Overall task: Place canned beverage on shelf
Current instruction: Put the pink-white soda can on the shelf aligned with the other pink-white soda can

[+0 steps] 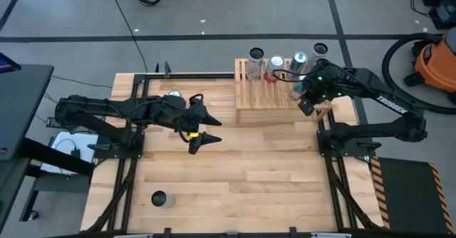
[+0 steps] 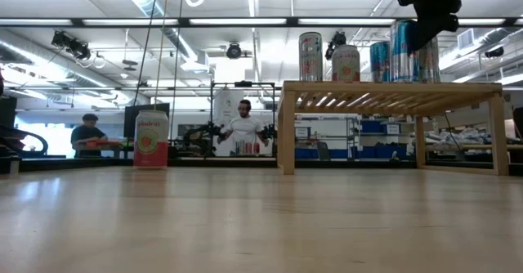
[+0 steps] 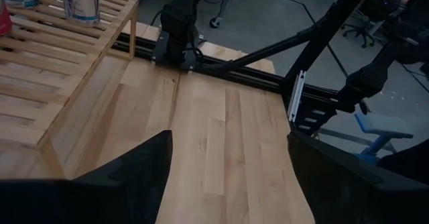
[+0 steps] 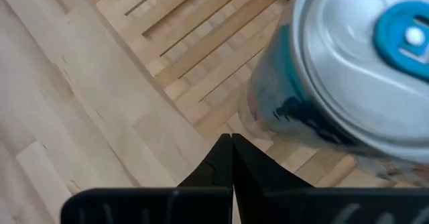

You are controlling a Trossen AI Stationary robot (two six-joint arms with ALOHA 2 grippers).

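High view: shelf [image 1: 267, 92] carries several cans along far edge. Right gripper [image 1: 308, 104] over shelf's right end, fingers pressed together, empty. Left gripper [image 1: 201, 127] spread, empty, mid-desk. Two cans remain on desk [image 1: 235, 174]: pink can [image 1: 174, 95], dark can [image 1: 159, 198].
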